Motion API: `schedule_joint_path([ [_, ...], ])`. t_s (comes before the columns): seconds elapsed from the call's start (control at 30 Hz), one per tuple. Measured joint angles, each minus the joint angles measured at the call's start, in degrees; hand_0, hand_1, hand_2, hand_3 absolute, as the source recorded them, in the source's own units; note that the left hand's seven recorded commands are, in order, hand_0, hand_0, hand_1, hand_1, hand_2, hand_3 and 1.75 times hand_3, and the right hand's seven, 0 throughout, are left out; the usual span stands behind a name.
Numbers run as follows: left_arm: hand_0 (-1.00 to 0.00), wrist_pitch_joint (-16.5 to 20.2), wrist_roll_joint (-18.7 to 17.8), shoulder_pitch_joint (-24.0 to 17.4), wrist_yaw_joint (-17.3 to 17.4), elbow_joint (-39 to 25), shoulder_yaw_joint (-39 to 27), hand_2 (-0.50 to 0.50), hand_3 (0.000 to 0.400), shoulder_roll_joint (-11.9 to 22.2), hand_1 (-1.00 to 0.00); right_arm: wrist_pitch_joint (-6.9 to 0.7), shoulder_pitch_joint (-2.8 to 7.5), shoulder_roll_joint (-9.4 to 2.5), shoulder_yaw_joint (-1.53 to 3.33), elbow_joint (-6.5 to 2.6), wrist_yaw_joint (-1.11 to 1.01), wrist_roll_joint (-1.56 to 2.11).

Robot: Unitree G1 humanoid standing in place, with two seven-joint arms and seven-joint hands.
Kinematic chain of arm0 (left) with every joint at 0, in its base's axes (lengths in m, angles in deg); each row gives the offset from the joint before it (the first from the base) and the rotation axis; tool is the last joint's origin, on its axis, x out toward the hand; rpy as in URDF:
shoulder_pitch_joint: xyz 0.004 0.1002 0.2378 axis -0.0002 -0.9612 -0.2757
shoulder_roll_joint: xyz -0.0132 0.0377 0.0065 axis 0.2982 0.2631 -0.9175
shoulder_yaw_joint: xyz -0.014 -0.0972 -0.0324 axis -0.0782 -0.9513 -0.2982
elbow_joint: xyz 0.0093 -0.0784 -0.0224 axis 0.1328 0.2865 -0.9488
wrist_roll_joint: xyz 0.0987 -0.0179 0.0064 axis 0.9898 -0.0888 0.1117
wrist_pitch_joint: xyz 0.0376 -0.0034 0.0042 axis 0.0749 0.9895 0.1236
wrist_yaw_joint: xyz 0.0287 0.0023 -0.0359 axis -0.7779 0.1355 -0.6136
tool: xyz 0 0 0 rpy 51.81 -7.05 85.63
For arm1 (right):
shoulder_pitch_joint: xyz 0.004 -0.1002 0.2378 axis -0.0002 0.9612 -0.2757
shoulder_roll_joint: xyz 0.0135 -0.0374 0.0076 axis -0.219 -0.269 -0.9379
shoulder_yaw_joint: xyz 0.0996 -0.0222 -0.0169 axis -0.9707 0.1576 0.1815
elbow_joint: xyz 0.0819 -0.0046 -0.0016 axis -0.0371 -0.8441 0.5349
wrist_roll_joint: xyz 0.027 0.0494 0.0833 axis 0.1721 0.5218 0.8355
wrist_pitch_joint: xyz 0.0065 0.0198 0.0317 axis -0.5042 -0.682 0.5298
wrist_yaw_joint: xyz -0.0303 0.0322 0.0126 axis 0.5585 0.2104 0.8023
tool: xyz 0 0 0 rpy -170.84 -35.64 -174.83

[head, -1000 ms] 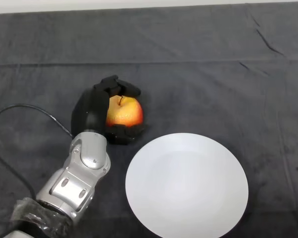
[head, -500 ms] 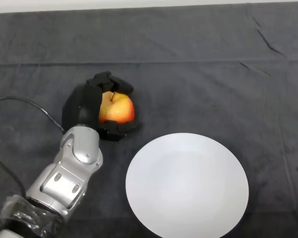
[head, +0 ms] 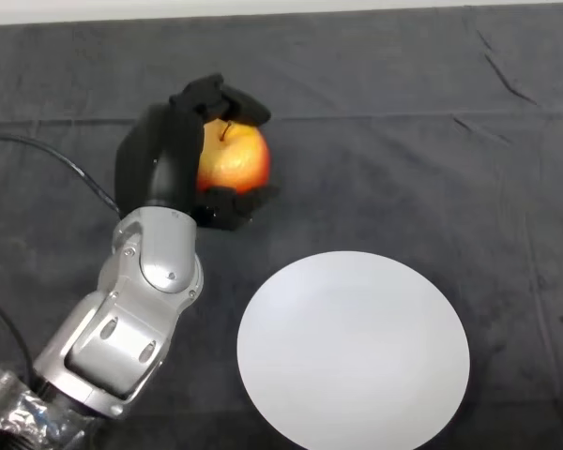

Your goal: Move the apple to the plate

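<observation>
Dark cloth [head: 403, 131] across the whole table, creased with a long fold running side to side near twelve o'clock and short wrinkles toward one and two o'clock. Pale strip of bare surface along the very top edge.

White round plate [head: 354, 352] lying flat at about five o'clock from the middle of the view, nothing on it, its lower rim close to the bottom edge.

Silver-grey arm [head: 136, 314] reaching in from seven o'clock, slanting up toward eleven o'clock, wrist segment just below the hand.

Black left hand [head: 159, 164] at about ten to eleven o'clock of the view, curled round the apple [head: 233, 159]: fingers [head: 220, 96] hooked over the top of the fruit, thumb [head: 233, 202] clamped beneath it, palm against its left side.

Red and yellow apple enclosed in that grasp, stem end up and showing between the fingers, right flank bare. Sits at about eleven o'clock from the plate, well apart from its rim, with dark cloth between the two. Lifted off the cloth, not resting on it.
</observation>
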Motion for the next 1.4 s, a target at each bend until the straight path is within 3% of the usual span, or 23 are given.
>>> schedule_joint_path([
  [0.27, -1.0, 3.86, 2.94, -1.96, 1.67, -7.17, 0.92, 0.0, 0.4, 0.95, -1.0, 0.0, 0.0, 0.0, 0.0, 0.0, 0.0, 0.0],
  [0.57, -1.0, 7.84, 4.83, -4.92, 5.99, -10.41, 7.37, 0.0, 0.4, 1.61, -1.0, 0.0, 0.0, 0.0, 0.0, 0.0, 0.0, 0.0],
  [0.97, -1.0, 8.33, 5.45, -6.48, 10.76, -11.66, 9.67, 0.0, 0.4, 1.88, -1.0, 0.0, 0.0, 0.0, -0.01, 0.0, 0.0, 0.0],
  [1.4, -1.0, 8.49, 6.36, -6.54, 13.21, -11.66, 12.35, 0.0, 0.4, 1.4, -1.0, 0.0, 0.0, 0.0, -0.01, 0.0, 0.0, 0.0],
])
